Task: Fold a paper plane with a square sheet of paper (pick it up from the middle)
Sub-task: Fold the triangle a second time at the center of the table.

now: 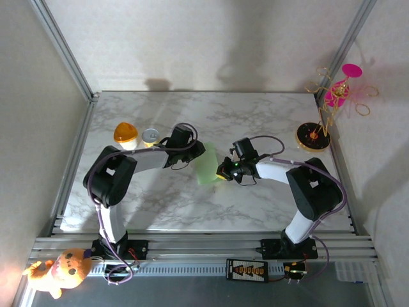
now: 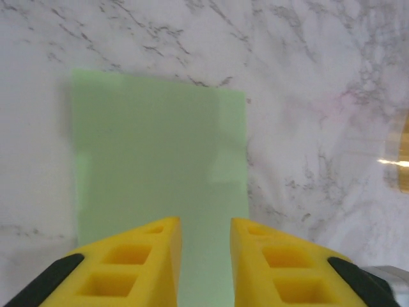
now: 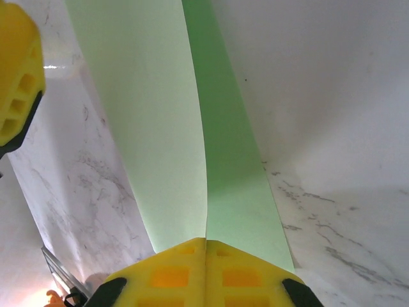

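Note:
The square sheet of paper (image 1: 208, 166) is pale green and stands bent off the marble table between my two grippers. In the right wrist view the paper (image 3: 160, 128) rises as two flaps that meet in a crease at my right gripper (image 3: 206, 240), which is shut on its near edge. The right gripper (image 1: 222, 171) sits at the paper's right side. My left gripper (image 2: 204, 221) hovers at the opposite side with its jaws a little apart, and the paper (image 2: 160, 147) shows through the gap and beyond. The left gripper (image 1: 194, 153) holds nothing that I can see.
An orange-lidded cup (image 1: 126, 134) and a small tin (image 1: 150, 135) stand at the back left. A pink-and-gold ornament stand (image 1: 323, 121) is at the back right. A plush toy (image 1: 61, 272) lies off the table's near-left corner. Metal frame posts edge the table.

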{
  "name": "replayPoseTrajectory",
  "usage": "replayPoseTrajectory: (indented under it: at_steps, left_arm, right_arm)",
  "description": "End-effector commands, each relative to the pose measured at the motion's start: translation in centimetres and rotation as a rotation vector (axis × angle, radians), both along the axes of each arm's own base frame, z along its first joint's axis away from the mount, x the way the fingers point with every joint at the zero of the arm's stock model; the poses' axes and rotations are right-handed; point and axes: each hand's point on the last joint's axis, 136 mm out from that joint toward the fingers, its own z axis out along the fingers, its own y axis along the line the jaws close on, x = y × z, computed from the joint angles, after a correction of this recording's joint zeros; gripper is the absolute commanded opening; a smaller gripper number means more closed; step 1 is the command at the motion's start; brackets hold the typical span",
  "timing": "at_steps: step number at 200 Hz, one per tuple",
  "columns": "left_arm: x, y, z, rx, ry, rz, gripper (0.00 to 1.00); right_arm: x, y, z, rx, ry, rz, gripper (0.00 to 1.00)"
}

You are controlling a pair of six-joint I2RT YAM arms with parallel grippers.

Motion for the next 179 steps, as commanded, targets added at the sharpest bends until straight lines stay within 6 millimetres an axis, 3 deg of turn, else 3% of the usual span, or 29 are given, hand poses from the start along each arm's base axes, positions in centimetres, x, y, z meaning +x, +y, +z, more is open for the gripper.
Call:
replayPoseTrajectory:
  at_steps: [1, 61, 115, 147, 179]
  left_arm:
    - [-0.4, 0.9, -2.3, 0.076, 0.056, -0.008, 0.24]
    - [-1.2, 1.3, -5.0, 0.114, 0.117, -0.019, 0.18]
    - [-1.6, 1.4, -5.6, 0.113, 0.129, -0.019, 0.16]
    - [-1.4, 0.9, -5.0, 0.093, 0.119, -0.032, 0.15]
    - [-0.3, -0.3, -2.8, 0.076, 0.075, -0.112, 0.15]
  right_arm:
    - [-0.3, -0.5, 0.3, -0.011, -0.008, 0.003, 0.0]
    - [0.4, 2.6, 2.3, 0.068, -0.105, 0.132, 0.0]
    - [2.1, 5.2, 1.7, 0.068, -0.121, 0.162, 0.0]
    - [3.6, 5.8, 1.2, 0.06, -0.132, 0.113, 0.0]
    - [4.7, 5.6, 0.9, 0.026, -0.151, 0.077, 0.0]
